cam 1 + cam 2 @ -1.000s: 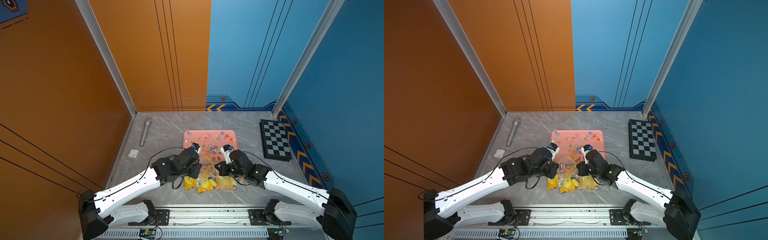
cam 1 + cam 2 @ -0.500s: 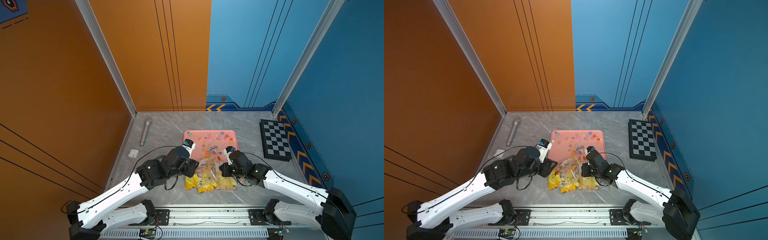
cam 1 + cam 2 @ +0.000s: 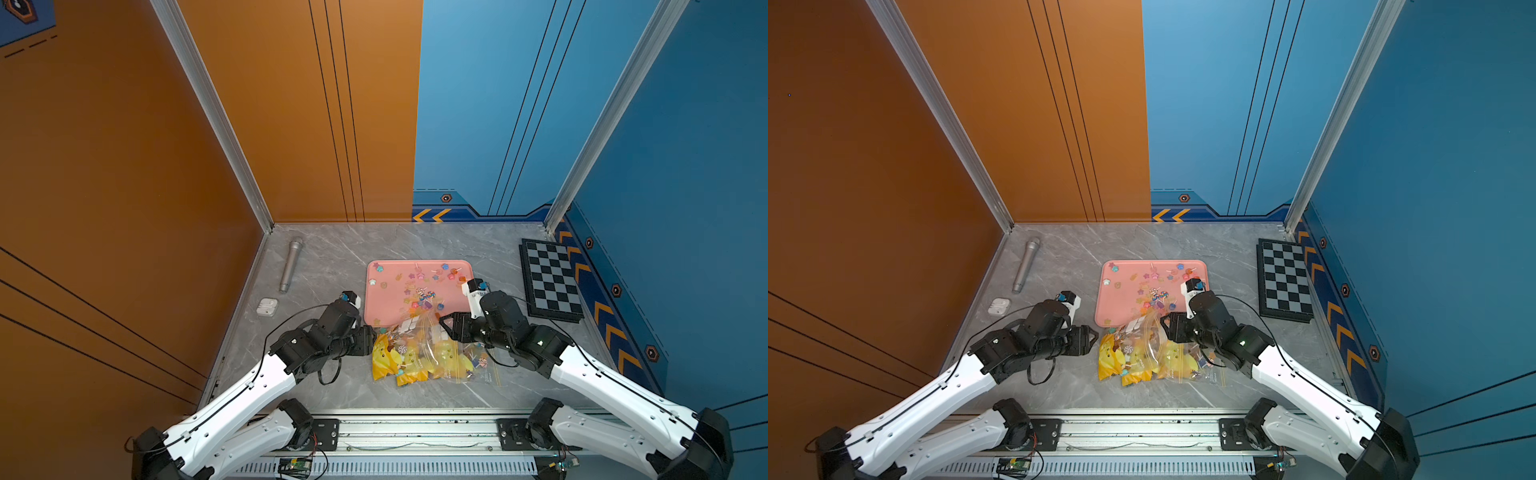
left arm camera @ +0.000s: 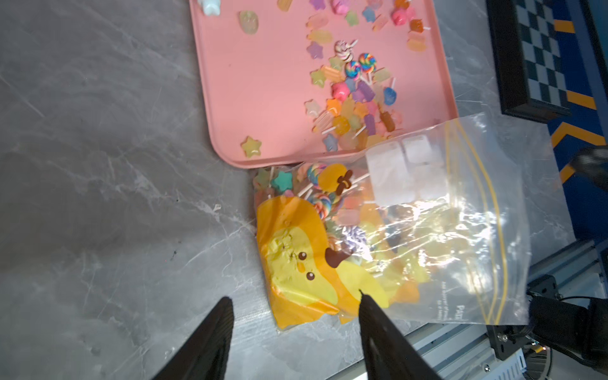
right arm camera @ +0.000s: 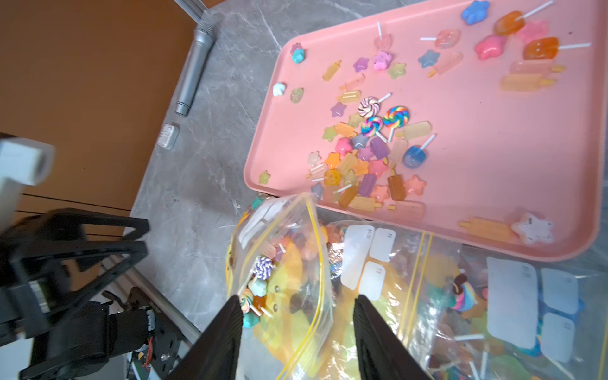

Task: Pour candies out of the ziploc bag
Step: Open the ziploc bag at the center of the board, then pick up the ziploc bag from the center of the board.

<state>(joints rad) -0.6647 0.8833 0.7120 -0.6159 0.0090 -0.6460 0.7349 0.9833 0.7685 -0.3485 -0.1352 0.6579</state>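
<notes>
My left gripper (image 4: 293,294) fingers wide, empty, beside ziploc bag (image 4: 460,230). My right gripper (image 5: 296,296) wide over it. Left wrist view catches chessboard (image 4: 533,49), right wrist view microphone (image 5: 194,65).

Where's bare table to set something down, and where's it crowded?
Free: marble between microphone and pink tray; strip between tray and chessboard; band behind the tray. Crowded: ziploc bags against the tray's near edge, candies over its right half.

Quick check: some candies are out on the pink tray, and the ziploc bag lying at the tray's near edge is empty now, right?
Not quite: the ziploc bag is not empty. The left wrist view shows many candies inside it, lollipops and stars among them. The rest holds: other candies lie on the pink tray, and the bag lies at the tray's near edge.
</notes>
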